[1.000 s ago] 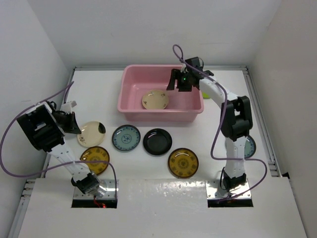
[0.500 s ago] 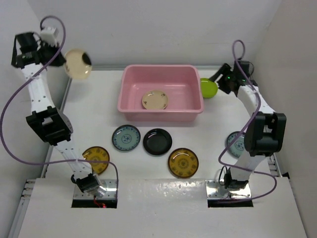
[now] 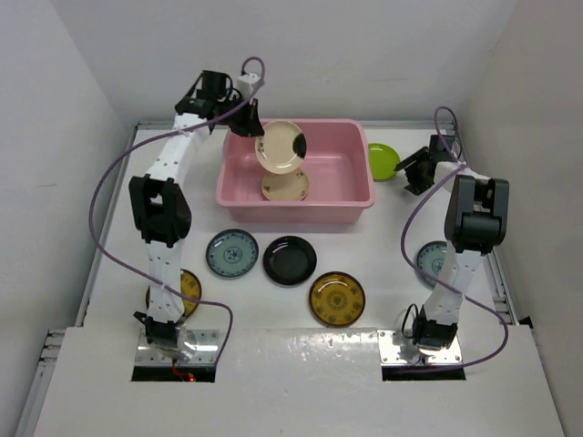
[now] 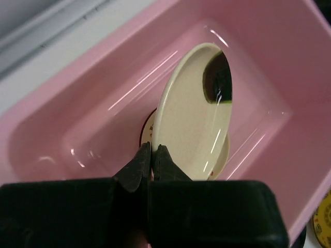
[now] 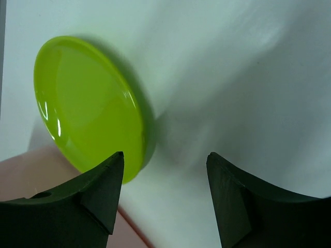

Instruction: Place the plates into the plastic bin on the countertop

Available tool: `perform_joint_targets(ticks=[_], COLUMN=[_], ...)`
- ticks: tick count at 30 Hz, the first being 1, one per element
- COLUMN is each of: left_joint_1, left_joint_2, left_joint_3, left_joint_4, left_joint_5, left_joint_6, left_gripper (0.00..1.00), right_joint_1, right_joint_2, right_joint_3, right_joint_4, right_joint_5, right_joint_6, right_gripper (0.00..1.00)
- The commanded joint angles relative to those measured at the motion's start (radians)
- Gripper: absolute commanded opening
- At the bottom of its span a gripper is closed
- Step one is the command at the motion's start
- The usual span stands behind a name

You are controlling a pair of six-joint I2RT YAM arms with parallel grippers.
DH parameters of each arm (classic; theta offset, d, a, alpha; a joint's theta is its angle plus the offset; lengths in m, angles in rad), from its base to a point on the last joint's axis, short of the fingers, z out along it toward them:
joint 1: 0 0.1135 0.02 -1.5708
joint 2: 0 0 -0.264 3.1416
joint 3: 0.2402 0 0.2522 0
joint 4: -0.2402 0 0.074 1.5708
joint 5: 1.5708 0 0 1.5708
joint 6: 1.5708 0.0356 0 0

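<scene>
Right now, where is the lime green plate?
In the top view the lime green plate sits on the countertop at back right, just outside the pink bin's right wall, beside the open right gripper.

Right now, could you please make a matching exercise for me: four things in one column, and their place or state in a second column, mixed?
1 blotched plate
2 lime plate
3 black plate
4 right gripper

a on the counter, in front of the bin
b open
c held by the left gripper over the bin
d on the counter, right of the bin

Pairs: 1-c, 2-d, 3-a, 4-b
</scene>
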Motion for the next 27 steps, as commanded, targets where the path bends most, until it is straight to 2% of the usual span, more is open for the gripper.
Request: perform_joint_targets(ticks=[1, 12, 13, 16, 17, 19, 20, 22, 23, 26, 27], left_joint_1=[-0.015, -0.024, -0.024, -0.033, -0.033, -0.044, -0.044, -0.053, -0.062, -0.062, -0.05], left_joint_2=[0.001, 0.053, 0.053, 0.079, 0.091, 0.111, 0.111, 0.111, 0.111, 0.09, 0.075], left_joint_3=[-0.019, -0.213, -0.213, -0.213, -0.204, -0.185, -0.176, -0.159, -0.137, -0.109, -0.089], left_joint_4=[0.099, 0.153, 0.153, 0.153, 0.153, 0.153, 0.153, 0.153, 0.153, 0.153, 0.153], left_joint_5=[-0.007, -0.051, -0.051, -0.086, -0.086, -0.096, -0.096, -0.096, -0.108, -0.108, -0.097], left_joint_6=[-0.034, -0.033, -0.013, 0.001, 0.01, 0.011, 0.011, 0.02, 0.029, 0.04, 0.049], left_gripper=[0.0, 0.01, 0.11, 0.28, 0.37, 0.44, 0.52, 0.57, 0.61, 0.62, 0.64], right_joint_1=[0.002, 0.023, 0.025, 0.037, 0.039, 0.045, 0.043, 0.043, 0.043, 0.043, 0.045], right_joint_2=[0.036, 0.196, 0.204, 0.231, 0.237, 0.239, 0.242, 0.236, 0.234, 0.237, 0.234], right_joint_3=[0.068, 0.099, 0.105, 0.137, 0.138, 0.137, 0.135, 0.125, 0.12, 0.108, 0.105], right_joint_4=[0.109, 0.152, 0.152, 0.126, 0.122, 0.106, 0.099, 0.088, 0.089, 0.089, 0.088], right_joint_5=[-0.048, -0.084, -0.084, -0.07, -0.059, -0.044, -0.038, -0.027, -0.022, -0.019, -0.018], right_joint_6=[0.046, 0.193, 0.207, 0.219, 0.227, 0.227, 0.232, 0.227, 0.23, 0.224, 0.215], right_gripper=[0.64, 0.63, 0.63, 0.63, 0.63, 0.61, 0.56, 0.5, 0.43, 0.29, 0.16])
